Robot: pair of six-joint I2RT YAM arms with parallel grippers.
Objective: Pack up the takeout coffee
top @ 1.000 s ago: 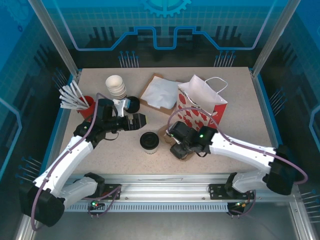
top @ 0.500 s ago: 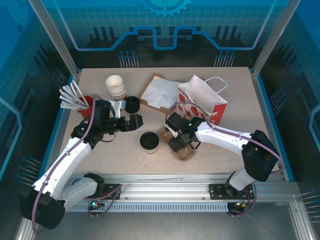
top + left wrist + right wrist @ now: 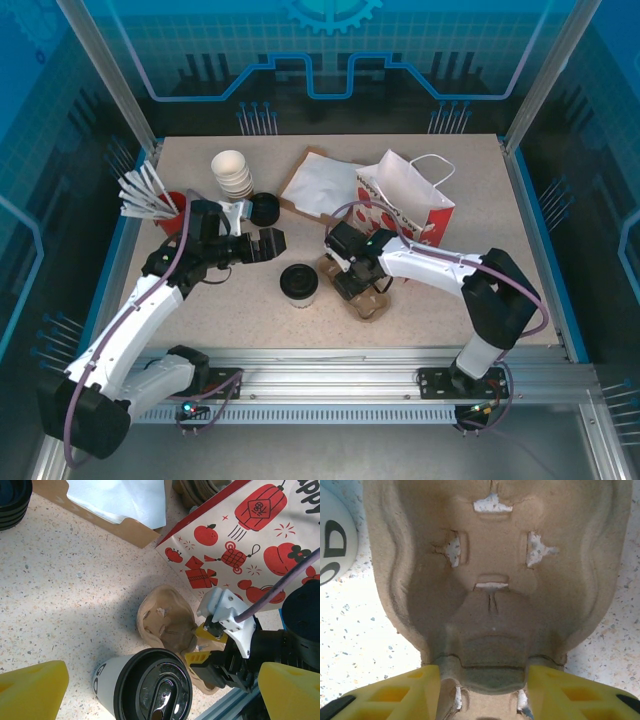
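Note:
The takeout coffee [image 3: 298, 283], a white cup with a black lid, stands upright at the table's front centre. In the left wrist view the coffee [image 3: 145, 690] sits between the wide-open yellow fingers of my left gripper [image 3: 160, 692]. That left gripper [image 3: 268, 243] hovers up and to the left of the cup, holding nothing. A brown pulp cup carrier [image 3: 375, 303] lies just right of the coffee. My right gripper [image 3: 352, 282] is down on the carrier [image 3: 490, 580], and the right gripper [image 3: 482, 690] has its fingers part open on both sides of the carrier's middle ridge.
A red-and-white paper bag [image 3: 405, 205] stands open behind the carrier. Behind the coffee lies a brown sleeve with white napkins [image 3: 320, 185]. At the back left are stacked white cups [image 3: 232, 172], loose black lids [image 3: 264, 208] and a red holder of stirrers [image 3: 172, 212].
My right arm has swung left and back over the carrier, and its fingers have narrowed around the ridge. The left gripper drew slightly back to the left, still open.

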